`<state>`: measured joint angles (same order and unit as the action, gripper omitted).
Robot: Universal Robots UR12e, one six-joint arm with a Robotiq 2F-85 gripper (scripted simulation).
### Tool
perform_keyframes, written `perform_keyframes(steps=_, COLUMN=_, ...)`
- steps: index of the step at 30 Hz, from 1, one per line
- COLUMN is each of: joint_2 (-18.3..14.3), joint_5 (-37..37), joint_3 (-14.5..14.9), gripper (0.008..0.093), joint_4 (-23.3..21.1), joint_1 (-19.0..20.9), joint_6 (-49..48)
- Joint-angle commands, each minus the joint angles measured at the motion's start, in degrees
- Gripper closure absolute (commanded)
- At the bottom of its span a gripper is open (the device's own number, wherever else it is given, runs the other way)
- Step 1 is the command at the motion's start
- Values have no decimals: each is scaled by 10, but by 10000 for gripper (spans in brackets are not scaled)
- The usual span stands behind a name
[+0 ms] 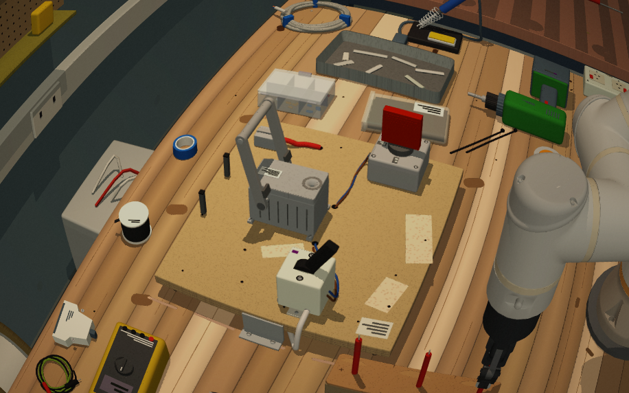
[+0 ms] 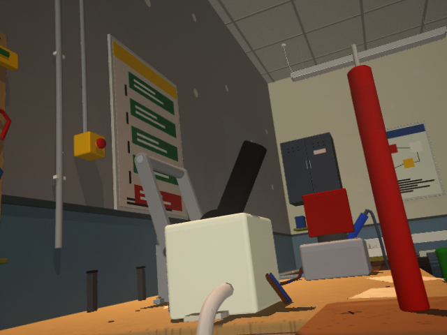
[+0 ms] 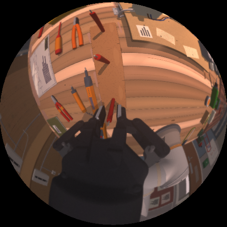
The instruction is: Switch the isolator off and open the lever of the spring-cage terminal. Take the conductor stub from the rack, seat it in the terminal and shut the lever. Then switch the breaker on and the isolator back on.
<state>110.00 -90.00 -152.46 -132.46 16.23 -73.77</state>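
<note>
The red conductor stub at the near end of the wooden rack is cut off at the bottom edge of the side camera view, and it stands between the fingers of my gripper, which is open and holds nothing. Two more red stubs stand upright in the rack. The spring-cage terminal sits mid-board with its grey lever raised. The isolator with its red handle is behind it. The white breaker with a black toggle is near the front.
A grey tray of white strips lies at the back beside a clear compartment box. A green drill lies to the right. A yellow meter sits at the front left. Pliers and screwdrivers lie beside the rack.
</note>
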Motion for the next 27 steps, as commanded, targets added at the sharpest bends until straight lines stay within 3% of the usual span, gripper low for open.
perform_keyframes(steps=1, joint_2=0, joint_5=0, joint_3=1, gripper=694, joint_4=0, joint_1=0, joint_6=0)
perform_keyframes(steps=10, joint_2=0, joint_5=0, joint_3=0, gripper=694, joint_4=0, joint_1=0, joint_6=0)
perform_keyframes(steps=22, joint_2=0, joint_5=0, joint_3=0, gripper=929, joint_4=0, joint_1=0, joint_6=0)
perform_keyframes(steps=27, joint_2=0, joint_5=0, joint_3=0, gripper=934, joint_4=0, joint_1=0, joint_6=0)
